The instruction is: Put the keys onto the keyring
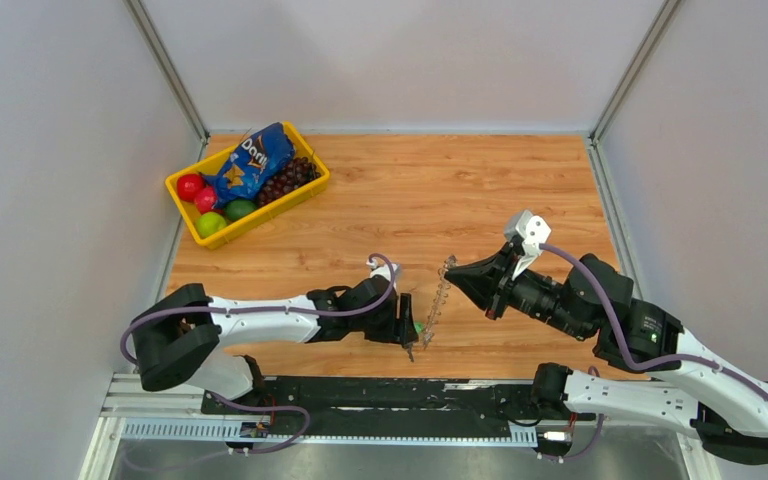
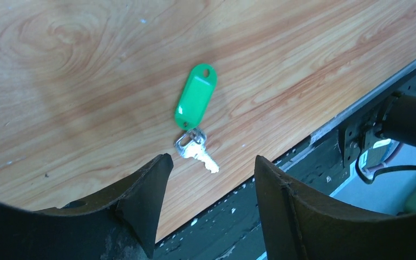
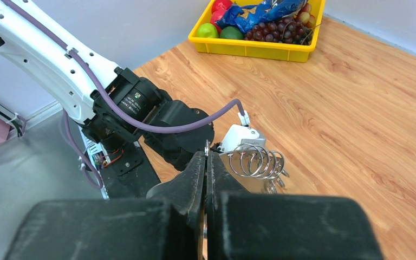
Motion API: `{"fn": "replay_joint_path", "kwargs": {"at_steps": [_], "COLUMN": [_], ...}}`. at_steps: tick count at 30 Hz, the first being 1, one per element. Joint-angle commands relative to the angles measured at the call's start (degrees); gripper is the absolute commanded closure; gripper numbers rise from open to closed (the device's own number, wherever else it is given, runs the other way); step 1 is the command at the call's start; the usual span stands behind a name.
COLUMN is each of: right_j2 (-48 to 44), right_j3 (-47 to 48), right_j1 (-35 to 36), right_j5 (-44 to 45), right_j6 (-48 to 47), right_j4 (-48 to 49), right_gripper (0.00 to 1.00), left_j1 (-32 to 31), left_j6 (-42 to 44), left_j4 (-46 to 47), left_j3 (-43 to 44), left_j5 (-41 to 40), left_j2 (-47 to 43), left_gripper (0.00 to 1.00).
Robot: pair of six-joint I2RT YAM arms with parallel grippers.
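Observation:
The keys (image 2: 196, 150), a small silver key with a bright green tag (image 2: 195, 97), lie flat on the wooden table near its front edge. My left gripper (image 2: 211, 158) is open and empty, its fingers just short of the key on either side. In the top view the left gripper (image 1: 407, 330) hovers over the green tag (image 1: 417, 327). My right gripper (image 1: 457, 274) is shut on the keyring (image 1: 436, 300), a long silvery coil held just right of the left gripper. In the right wrist view the right gripper (image 3: 206, 157) pinches the coil, with its silver loops (image 3: 257, 161) hanging from it.
A yellow basket (image 1: 182, 200) with a blue chips bag, grapes and round fruit stands at the back left. The table's front edge and a black rail (image 1: 360, 400) run right beside the keys. White walls close in both sides.

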Motion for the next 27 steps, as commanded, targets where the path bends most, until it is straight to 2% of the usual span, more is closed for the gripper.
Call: {"fn": "replay_joint_path", "kwargs": {"at_steps": [1, 14, 21, 27], "right_j2": [-0.81, -1.41, -2.17, -2.3], "right_j3": [-0.21, -0.43, -0.81, -0.94], "right_j1": [-0.22, -0.23, -0.18, -0.23], "right_j5": [1.6, 1.74, 1.55, 1.36], "right_j6": [1.02, 0.24, 0.06, -0.25], "right_j4": [2.53, 2.94, 2.96, 2.91], "right_gripper": [1.0, 1.0, 1.0, 1.0], "left_j1": [-0.79, -2.29, -2.3, -2.39], "left_j6": [-0.72, -1.01, -0.45, -0.8], "left_j4": [-1.45, -5.43, -6.06, -6.86], "left_j3": [3.89, 8.48, 10.76, 10.94], "left_j5": [-2.31, -3.63, -2.71, -2.67], "left_j2": [1.98, 6.6, 9.48, 10.17], "left_gripper": [0.33, 0.39, 0.47, 0.5]}}
